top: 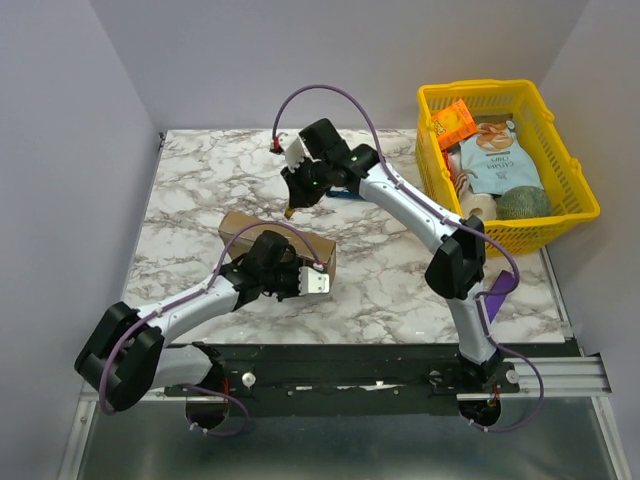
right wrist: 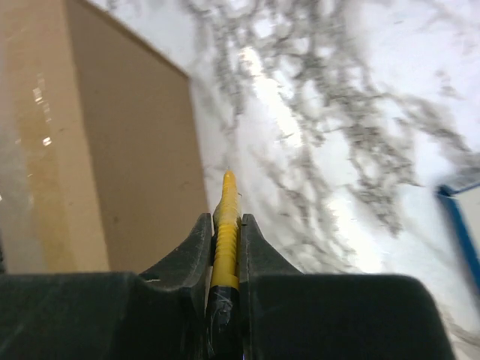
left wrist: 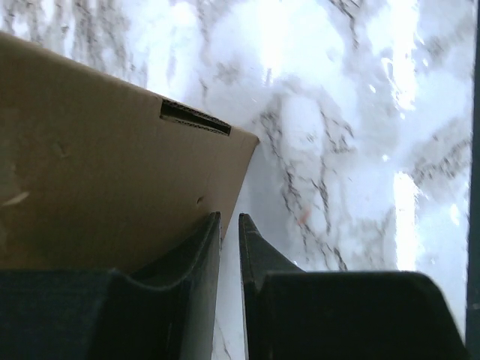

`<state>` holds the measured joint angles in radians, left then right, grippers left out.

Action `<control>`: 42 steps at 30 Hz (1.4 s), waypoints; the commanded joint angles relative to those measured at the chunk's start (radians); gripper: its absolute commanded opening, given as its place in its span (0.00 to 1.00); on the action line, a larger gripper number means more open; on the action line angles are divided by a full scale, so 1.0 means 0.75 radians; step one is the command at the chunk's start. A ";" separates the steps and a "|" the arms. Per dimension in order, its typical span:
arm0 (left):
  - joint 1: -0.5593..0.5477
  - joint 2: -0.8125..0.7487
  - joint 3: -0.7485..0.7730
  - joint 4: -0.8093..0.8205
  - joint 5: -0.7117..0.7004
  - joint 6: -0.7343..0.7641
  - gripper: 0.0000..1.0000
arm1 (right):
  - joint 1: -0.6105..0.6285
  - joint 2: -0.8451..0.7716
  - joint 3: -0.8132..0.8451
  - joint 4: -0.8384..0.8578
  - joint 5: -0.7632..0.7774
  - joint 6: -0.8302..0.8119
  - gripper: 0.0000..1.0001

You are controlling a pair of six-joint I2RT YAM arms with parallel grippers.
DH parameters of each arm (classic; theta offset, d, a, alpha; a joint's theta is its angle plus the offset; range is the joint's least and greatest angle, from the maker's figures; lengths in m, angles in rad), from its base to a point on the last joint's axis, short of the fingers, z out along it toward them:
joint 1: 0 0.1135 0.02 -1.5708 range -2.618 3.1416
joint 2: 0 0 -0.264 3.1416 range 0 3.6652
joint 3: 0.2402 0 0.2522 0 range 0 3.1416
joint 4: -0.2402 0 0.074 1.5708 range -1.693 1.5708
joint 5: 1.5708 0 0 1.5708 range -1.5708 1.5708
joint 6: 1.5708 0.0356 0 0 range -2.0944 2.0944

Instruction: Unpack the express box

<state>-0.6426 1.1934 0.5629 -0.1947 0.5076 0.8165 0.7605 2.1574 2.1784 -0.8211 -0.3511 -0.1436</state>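
Note:
The express box (top: 238, 230) is a flat brown cardboard mailer lying closed on the marble table, left of centre. My left gripper (top: 272, 268) is at its near edge. In the left wrist view its jaws (left wrist: 229, 219) stand almost together with nothing between them, at the box's (left wrist: 97, 172) edge near a corner. My right gripper (top: 295, 195) hovers just behind the box, shut on a thin yellow tool (top: 289, 210) that points down. In the right wrist view the tool (right wrist: 227, 191) sticks out past the gripper (right wrist: 225, 219), beside the box's side (right wrist: 127, 165).
A yellow plastic basket (top: 575, 185) with several packaged goods stands at the back right. A small blue box (top: 345, 194) lies under the right arm and shows at the right wrist view's edge (right wrist: 459, 217). Grey walls enclose the table on three sides.

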 commanded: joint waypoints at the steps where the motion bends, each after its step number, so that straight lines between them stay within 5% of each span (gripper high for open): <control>1: -0.041 0.069 0.041 0.245 -0.038 -0.164 0.25 | 0.007 0.011 0.088 0.093 0.345 -0.097 0.00; 6: -0.041 0.063 0.177 0.015 0.049 -0.162 0.28 | -0.001 -0.074 0.035 0.111 0.519 -0.105 0.01; 10: 0.044 0.100 0.446 -0.773 0.174 0.044 0.28 | -0.055 -0.199 -0.086 0.119 0.703 -0.042 0.00; 16: 0.151 -0.167 0.646 -1.196 0.158 0.181 0.05 | -0.181 -0.475 -0.454 0.058 0.688 -0.050 0.00; 21: 0.237 -0.339 0.795 -1.003 -0.181 -0.280 0.00 | -0.218 -0.790 -0.889 0.033 0.628 -0.166 0.00; 30: 0.654 -0.272 0.777 -0.743 -0.615 -0.681 0.00 | -0.218 -0.915 -1.019 -0.010 0.256 -0.250 0.00; 39: 0.941 -0.111 0.712 -0.534 -0.742 -0.888 0.00 | -0.176 -0.768 -0.845 -0.096 0.063 -0.232 0.01; 42: 0.965 -0.059 0.641 -0.558 -0.534 -0.852 0.00 | -0.147 -0.772 -0.873 -0.096 0.051 -0.224 0.00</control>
<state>0.0593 1.1099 1.1084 -0.6456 0.0082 0.2024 0.6186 1.5730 1.5208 -0.8631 -0.2508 -0.3153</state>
